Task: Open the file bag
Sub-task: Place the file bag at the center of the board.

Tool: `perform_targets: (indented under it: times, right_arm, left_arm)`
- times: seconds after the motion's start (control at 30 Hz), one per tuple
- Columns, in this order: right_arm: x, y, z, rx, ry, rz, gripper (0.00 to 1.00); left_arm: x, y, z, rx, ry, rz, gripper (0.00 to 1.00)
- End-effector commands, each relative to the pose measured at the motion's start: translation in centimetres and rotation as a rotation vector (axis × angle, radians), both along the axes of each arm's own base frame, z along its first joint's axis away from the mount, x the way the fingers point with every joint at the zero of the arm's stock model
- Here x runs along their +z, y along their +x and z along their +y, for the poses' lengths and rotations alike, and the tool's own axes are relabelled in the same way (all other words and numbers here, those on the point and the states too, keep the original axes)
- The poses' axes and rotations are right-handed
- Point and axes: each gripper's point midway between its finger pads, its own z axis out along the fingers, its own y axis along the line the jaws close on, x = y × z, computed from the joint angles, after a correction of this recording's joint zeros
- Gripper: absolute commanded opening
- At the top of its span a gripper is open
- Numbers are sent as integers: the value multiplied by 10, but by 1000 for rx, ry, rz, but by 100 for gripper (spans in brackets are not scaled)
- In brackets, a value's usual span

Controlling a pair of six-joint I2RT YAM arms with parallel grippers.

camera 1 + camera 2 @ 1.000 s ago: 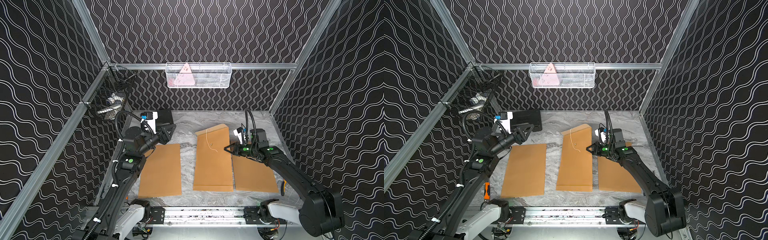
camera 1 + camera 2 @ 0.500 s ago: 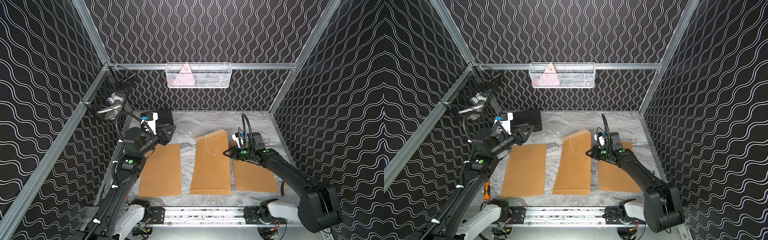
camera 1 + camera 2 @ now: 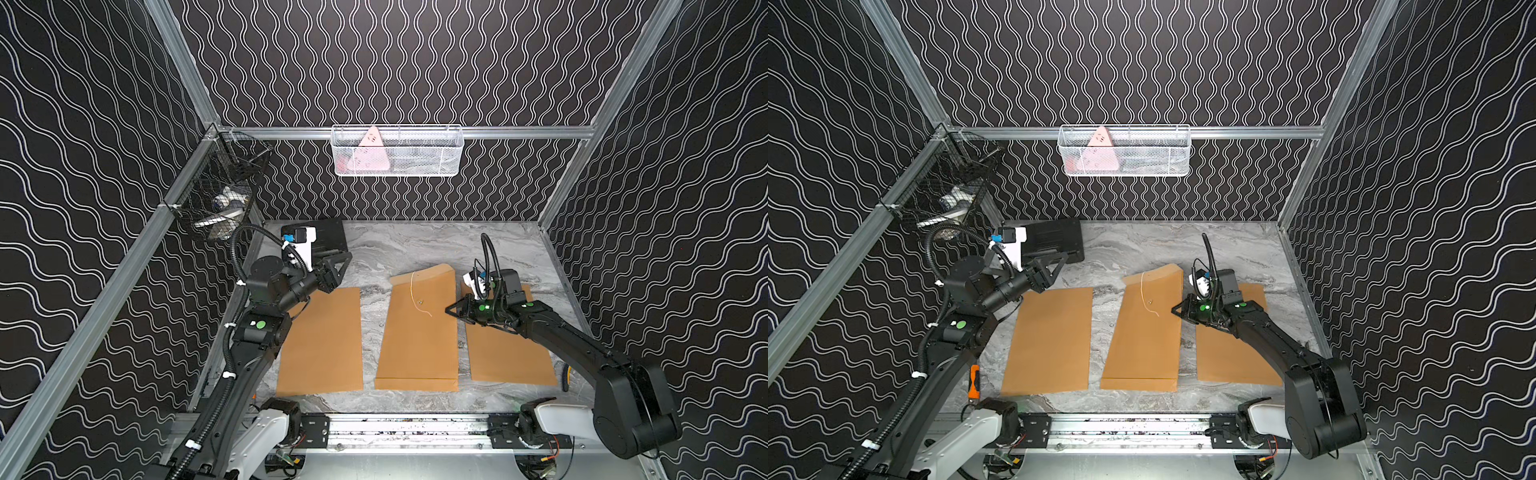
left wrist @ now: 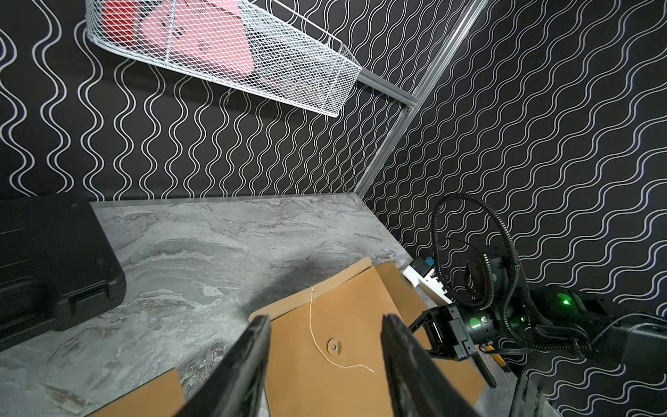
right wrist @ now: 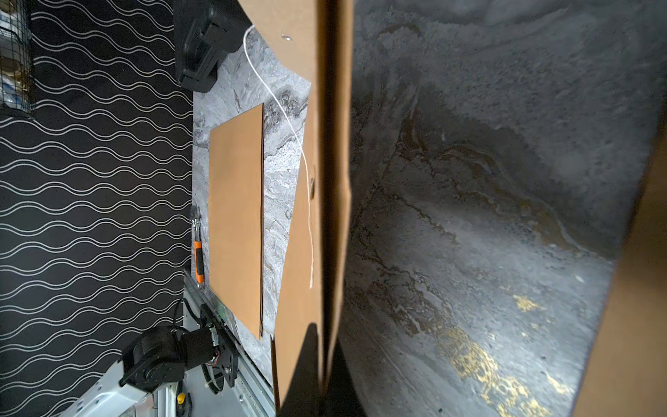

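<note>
String (image 3: 412,291) lay unwound and slack across the file bag (image 3: 419,328), which sat at the centre of the frame in both top views. It was held up off the tabletop (image 3: 415,245) by its right-hand edge, between a left spare bag (image 3: 322,340) and a right spare bag (image 3: 507,353). Its flap (image 3: 428,272), at the upper end in the frame, curled up off the marble and was already folded back.

My right tool (image 3: 449,309) was closed at the bag's right-hand edge, just below the flap. In the right wrist camera the brown edge ran straight down between the fingers, so I took it to be pinching that edge. My left tool (image 3: 340,270) hung left of centre, over the upper corner of the left spare bag. It was about half spread and gripped nothing. Its own camera showed the clasp disc (image 4: 335,347) framed between its fingers, well ahead.

I judged the tie dealt with and the flap-lifting done. As I read it, the next move called for my right tool to lower the bag to the tabletop and let go. Thin card offers little to grab, and a pinch through both layers would keep the mouth closed.
</note>
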Motion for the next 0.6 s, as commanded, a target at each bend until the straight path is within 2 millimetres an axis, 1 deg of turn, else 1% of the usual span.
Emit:
perform_targets:
  times: [0.0, 0.33, 0.57]
  right_arm:
    - [-1, 5, 2, 8, -4, -27, 0]
    - [-9, 8, 6, 70, -33, -9, 0]
    - [-19, 12, 8, 70, -25, 12, 0]
  left_arm:
    - [4, 0, 1, 3, 11, -31, 54]
    - [4, 0, 0, -1, 14, -29, 54]
    - [4, 1, 0, -1, 13, -29, 54]
